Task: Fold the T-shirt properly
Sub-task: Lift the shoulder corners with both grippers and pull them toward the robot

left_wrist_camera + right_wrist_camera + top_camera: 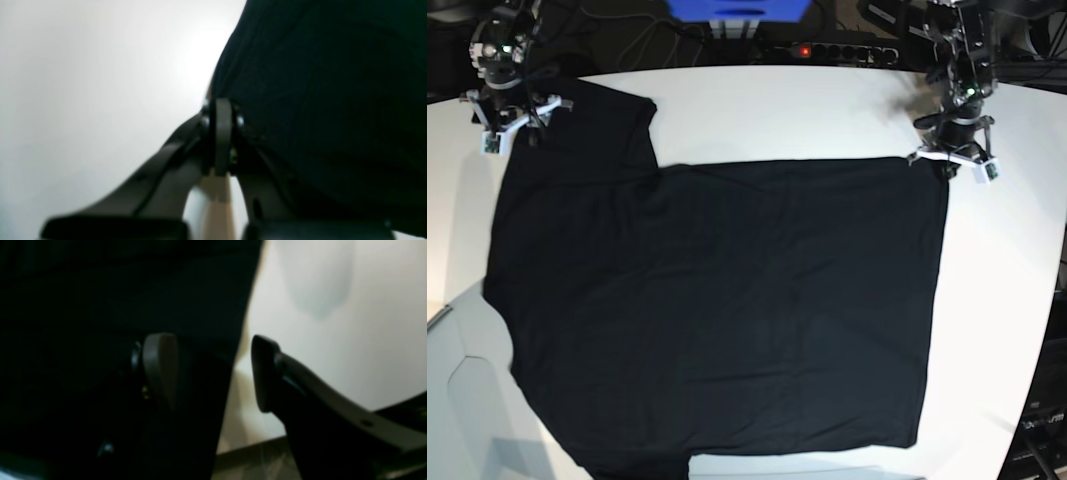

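Observation:
The black T-shirt (727, 310) lies spread flat on the white table (827, 110), one sleeve at the far left. My left gripper (947, 165) is at the shirt's far right corner. In the left wrist view its fingers (223, 133) are pressed together at the edge of the fabric (327, 100), shut on it. My right gripper (512, 130) is at the sleeve's far left corner. In the right wrist view it (211, 373) is open and straddles the fabric's edge (100, 323): one finger over the cloth, the other over bare table.
A power strip with cables (827, 48) and a blue box (737, 10) sit behind the table's far edge. The table's right edge (1052, 300) runs close to my left arm. Dark floor (253, 456) shows below the table edge in the right wrist view.

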Robot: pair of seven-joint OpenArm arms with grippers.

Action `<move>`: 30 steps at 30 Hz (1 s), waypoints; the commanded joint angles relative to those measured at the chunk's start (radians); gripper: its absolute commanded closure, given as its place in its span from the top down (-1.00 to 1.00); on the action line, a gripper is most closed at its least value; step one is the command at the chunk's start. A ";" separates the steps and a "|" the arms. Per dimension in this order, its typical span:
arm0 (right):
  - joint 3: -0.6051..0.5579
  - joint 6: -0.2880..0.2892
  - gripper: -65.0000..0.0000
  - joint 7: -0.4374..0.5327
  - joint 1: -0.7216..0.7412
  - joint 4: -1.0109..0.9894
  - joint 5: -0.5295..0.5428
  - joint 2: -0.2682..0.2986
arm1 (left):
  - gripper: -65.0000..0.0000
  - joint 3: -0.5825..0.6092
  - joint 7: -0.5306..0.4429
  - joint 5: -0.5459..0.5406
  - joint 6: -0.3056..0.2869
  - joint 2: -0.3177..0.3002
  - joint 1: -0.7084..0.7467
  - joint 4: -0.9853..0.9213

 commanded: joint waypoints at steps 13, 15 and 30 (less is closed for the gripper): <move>0.006 0.129 -0.57 0.009 -0.005 -0.082 0.002 0.025 | -1.00 -0.005 -0.009 0.001 0.003 -0.012 0.023 0.016; 0.008 0.157 -1.00 0.009 -0.003 -0.081 0.002 0.025 | -1.00 -0.005 -0.009 0.001 0.003 -0.012 0.027 0.018; 0.040 0.160 -1.00 0.009 0.026 0.153 0.005 0.019 | -1.00 -0.068 -0.003 0.001 0.005 -0.011 0.041 0.156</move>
